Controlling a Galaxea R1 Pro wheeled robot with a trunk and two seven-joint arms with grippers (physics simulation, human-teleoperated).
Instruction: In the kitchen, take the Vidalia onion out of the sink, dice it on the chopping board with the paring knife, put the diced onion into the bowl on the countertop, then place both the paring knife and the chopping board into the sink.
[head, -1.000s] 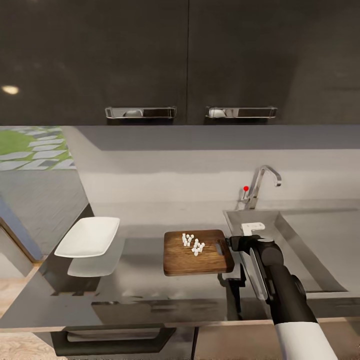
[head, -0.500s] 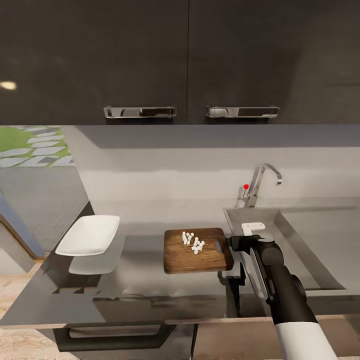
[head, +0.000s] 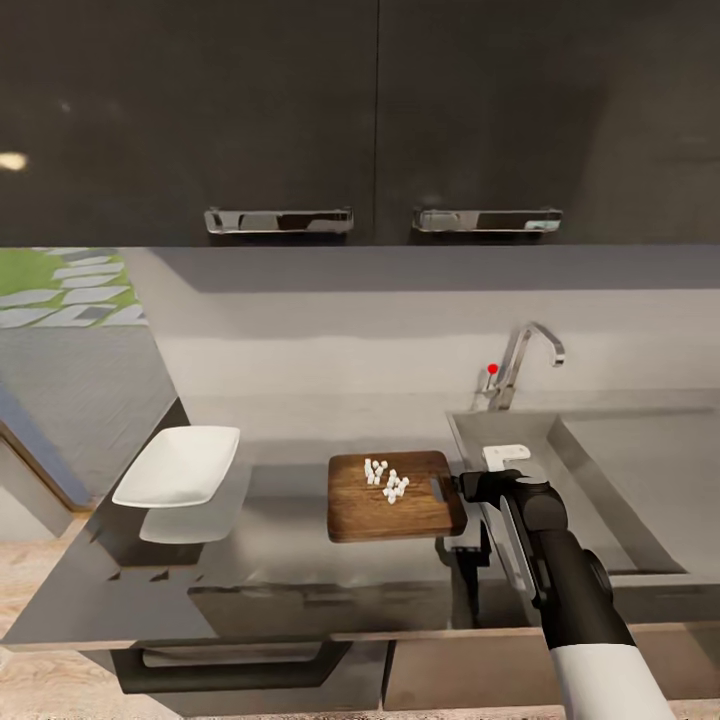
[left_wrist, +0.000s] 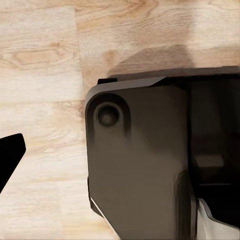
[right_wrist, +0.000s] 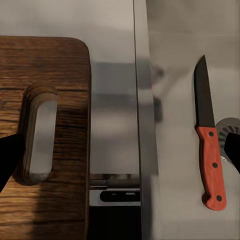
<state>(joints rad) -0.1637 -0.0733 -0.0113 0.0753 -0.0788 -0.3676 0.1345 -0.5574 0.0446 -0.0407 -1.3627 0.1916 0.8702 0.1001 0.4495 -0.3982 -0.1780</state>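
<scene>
Countertop (head: 300, 590) ran across the lower half of the head frame, dark and glossy, under two dark wall cabinets (head: 370, 110) with steel handles. Near the middle of that frame lay the chopping board (head: 395, 496), its long axis running left to right and its handle slot at the right-hand end, close to the sink (head: 640, 490). A small heap of white onion dice (head: 387, 481) sat on the board's upper middle. The bowl (head: 178, 466) rested at the left of the frame, well apart from the board and with nothing visible in it. A tap (head: 525, 362) with a red knob stood behind the sink's left corner.

The right arm (head: 560, 570) rose from the lower right of the head frame, its wrist beside the board's slotted end at the sink's left rim.

In the right wrist frame the board's slot ran top to bottom at the left, with the steel sink edge down the middle. The paring knife (right_wrist: 207, 137) lay inside the sink at the right of that frame, long axis vertical, dark blade tip toward the top and red-orange handle toward the bottom, beside the drain (right_wrist: 229, 137). The right gripper (right_wrist: 120, 160) was spread wide and held nothing, one fingertip (right_wrist: 9, 159) over the board and the other at the right edge.

The left wrist frame showed wooden floor (left_wrist: 45, 75) and dark robot body (left_wrist: 150, 160); whether the left gripper was spread or clenched I could not tell.
</scene>
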